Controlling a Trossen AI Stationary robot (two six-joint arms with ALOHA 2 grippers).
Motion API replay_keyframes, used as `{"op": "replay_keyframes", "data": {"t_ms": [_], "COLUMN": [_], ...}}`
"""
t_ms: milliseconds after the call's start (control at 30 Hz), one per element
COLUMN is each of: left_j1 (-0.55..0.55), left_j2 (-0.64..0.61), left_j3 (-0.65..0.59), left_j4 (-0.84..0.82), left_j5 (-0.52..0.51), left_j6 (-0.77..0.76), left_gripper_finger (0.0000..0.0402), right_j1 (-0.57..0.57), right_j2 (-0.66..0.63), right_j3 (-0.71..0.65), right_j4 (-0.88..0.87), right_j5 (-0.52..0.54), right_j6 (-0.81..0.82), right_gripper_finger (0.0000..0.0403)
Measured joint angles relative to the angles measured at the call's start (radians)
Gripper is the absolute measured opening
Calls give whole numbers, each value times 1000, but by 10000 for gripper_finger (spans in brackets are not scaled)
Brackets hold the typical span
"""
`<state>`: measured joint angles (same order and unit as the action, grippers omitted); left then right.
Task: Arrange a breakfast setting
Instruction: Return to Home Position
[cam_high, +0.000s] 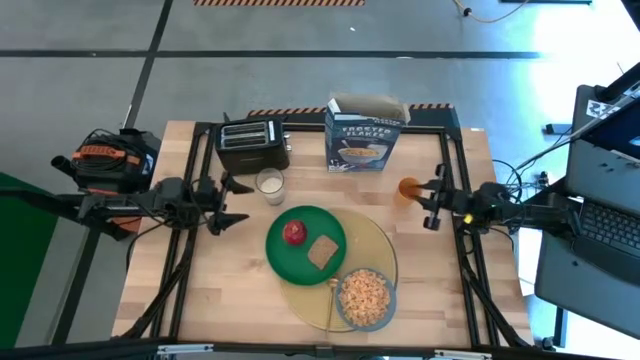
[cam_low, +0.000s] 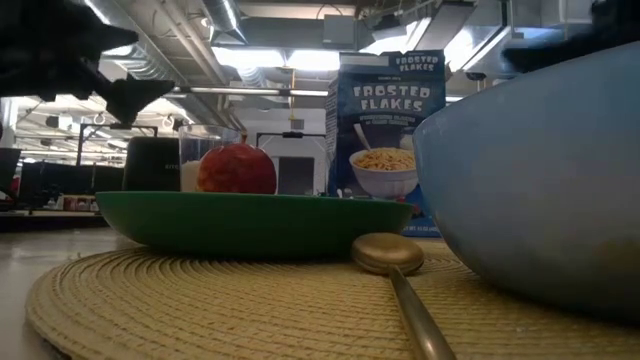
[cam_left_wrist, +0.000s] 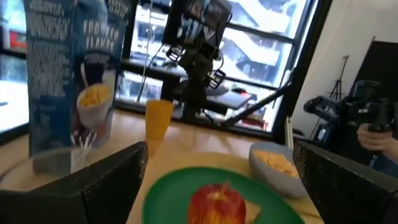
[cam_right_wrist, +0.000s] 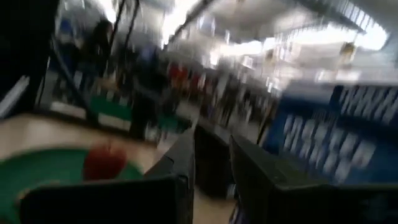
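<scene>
A green plate (cam_high: 290, 262) with a red apple (cam_high: 294, 233) and a toast slice (cam_high: 322, 252) rests on the round yellow mat (cam_high: 384, 248). The blue-grey bowl (cam_high: 390, 312) holds cereal and also sits on the mat, with a spoon (cam_high: 332, 300) beside it. The blue cereal box (cam_high: 362, 135) stands upright at the far edge. The milk glass (cam_high: 269, 184) stands just right of my open left gripper (cam_high: 232, 203). The orange cup (cam_high: 407, 190) stands upright just left of my mostly closed right gripper (cam_high: 436, 204). Neither gripper holds anything.
A black toaster (cam_high: 252, 145) stands at the far left, behind the milk glass. A laptop (cam_high: 600, 230) sits beyond the table's right edge. In the left wrist view a person's hand (cam_left_wrist: 375, 134) shows in the room. Bare wood lies near the table's front left.
</scene>
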<state>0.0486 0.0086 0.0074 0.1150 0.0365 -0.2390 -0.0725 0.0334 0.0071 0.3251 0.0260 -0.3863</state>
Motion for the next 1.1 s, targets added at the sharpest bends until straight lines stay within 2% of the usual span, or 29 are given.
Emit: {"op": "replay_keyframes", "data": {"t_ms": [133, 233, 400, 567, 1100], "left_j1": [0, 0, 0, 0, 0], "left_j2": [-1, 19, 33, 32, 32], "left_j3": [0, 1, 1, 1, 1], "left_j4": [-94, -99, -100, -100, -102], "left_j5": [0, -8, -10, -9, -10], "left_j6": [-72, -130, -203, -204, -197], "left_gripper_finger": [397, 397, 397, 397, 397], "right_j1": [0, 0, 0, 0, 0], "right_j2": [1, 2, 17, 17, 17], "right_j3": [0, 0, 1, 1, 1], "right_j4": [-178, -278, -279, -281, -282], "right_j5": [53, 112, 120, 88, 87], "right_j6": [85, 157, 173, 173, 173], "right_gripper_finger": [76, 76, 76, 76, 76]}}
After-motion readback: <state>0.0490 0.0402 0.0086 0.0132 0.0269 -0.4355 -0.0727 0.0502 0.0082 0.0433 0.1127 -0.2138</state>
